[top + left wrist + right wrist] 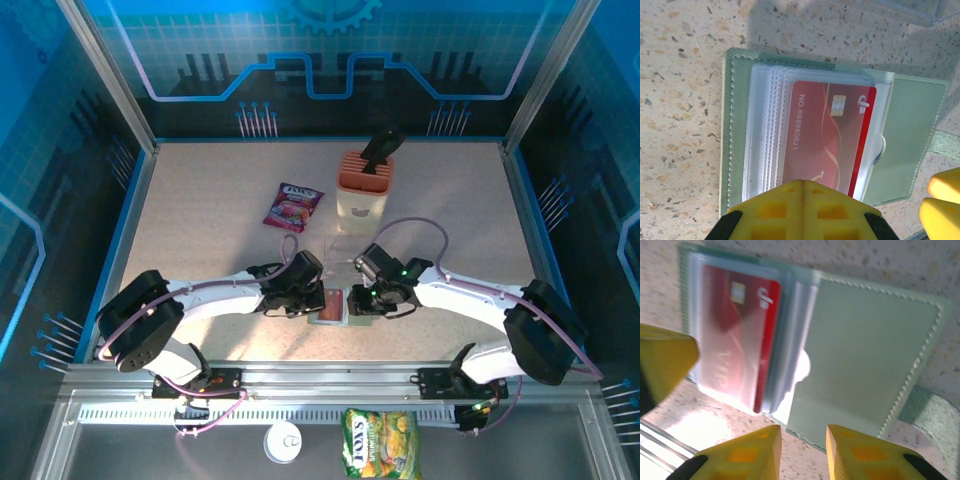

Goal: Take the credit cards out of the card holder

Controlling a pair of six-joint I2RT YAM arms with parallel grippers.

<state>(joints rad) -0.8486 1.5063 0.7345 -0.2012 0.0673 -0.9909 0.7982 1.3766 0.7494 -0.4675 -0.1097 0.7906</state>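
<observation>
Left wrist view: the card holder point(736, 135) lies open and flat on the speckled desk point(680, 75), at the middle of the frame. A stack of clear sleeves point(765, 130) fans across its left half. One red card point(825, 140) sits in the topmost sleeve, chip toward the top of the frame. The card's long axis runs top to bottom here. A rounded thumb notch point(881, 147) is cut in the plain green flap's left edge, facing the sleeves. I judge the card must slide out sideways, toward the right of this frame. Whether the lower sleeves hold more cards I cannot tell.

The left pincer point(802, 210) is at the bottom centre, its yellow fingers shut tight with nothing between them. Its tip lies over the bottom edge of the sleeves; whether it presses them down is not clear.

Right wrist view: the right pincer point(802, 440) is at the bottom of the frame, with a narrow gap between its fingers and nothing held. It hangs at the lower edge of the holder, where sleeves meet flap, with the notch just above it in the frame. The right arm is therefore nearer the card's free edge, and the pull is likely its job. The left arm seems placed to pin the holder.
</observation>
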